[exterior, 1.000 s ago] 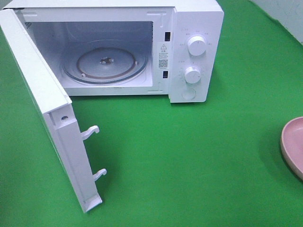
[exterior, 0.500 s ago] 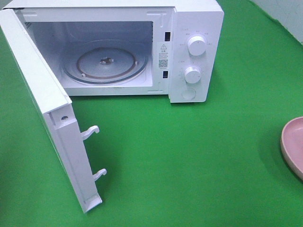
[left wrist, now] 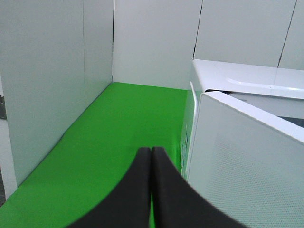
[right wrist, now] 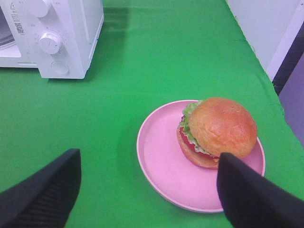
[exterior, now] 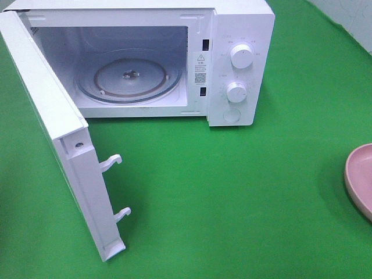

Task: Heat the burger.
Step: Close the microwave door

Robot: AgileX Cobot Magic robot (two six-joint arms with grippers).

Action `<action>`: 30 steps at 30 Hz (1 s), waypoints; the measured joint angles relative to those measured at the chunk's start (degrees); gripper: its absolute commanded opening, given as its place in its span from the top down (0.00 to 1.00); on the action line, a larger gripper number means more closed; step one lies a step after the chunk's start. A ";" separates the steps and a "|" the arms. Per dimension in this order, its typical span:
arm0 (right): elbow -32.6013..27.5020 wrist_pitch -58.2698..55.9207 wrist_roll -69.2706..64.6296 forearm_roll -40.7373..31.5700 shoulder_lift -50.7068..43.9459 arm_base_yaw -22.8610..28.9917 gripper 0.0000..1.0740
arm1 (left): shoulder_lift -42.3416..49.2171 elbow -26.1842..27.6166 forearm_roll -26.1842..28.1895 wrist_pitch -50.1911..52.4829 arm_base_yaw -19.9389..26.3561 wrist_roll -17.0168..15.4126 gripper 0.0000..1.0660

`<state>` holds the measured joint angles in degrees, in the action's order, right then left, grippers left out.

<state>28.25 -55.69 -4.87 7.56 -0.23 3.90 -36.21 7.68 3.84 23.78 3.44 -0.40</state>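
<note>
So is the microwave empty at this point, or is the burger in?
Empty. The microwave door is open, its turntable bare; the burger sits on the pink plate.

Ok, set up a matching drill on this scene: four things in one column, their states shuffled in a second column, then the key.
Things
1. microwave door
2. burger
3. left gripper
4. right gripper

States
A. open above the green cloth
B. swung wide open
C. shut, holding nothing
D. sitting on the pink plate

Pairs: 1-B, 2-D, 3-C, 4-A
</note>
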 measured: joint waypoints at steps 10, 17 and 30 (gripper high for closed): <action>0.00 0.00 0.00 0.00 0.00 0.00 0.29 | -16.73 -0.06 -7.45 12.38 0.00 -7.28 1.00; 0.00 0.00 0.00 0.00 0.00 0.00 0.29 | -25.55 0.23 -17.07 20.51 0.00 -13.01 1.00; 0.00 0.00 0.00 0.00 0.00 0.00 0.29 | -37.36 4.81 -24.98 24.01 -0.74 -18.62 1.00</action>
<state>28.25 -55.69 -4.87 7.56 -0.23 3.90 -73.57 12.49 -21.14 47.78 2.69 -19.02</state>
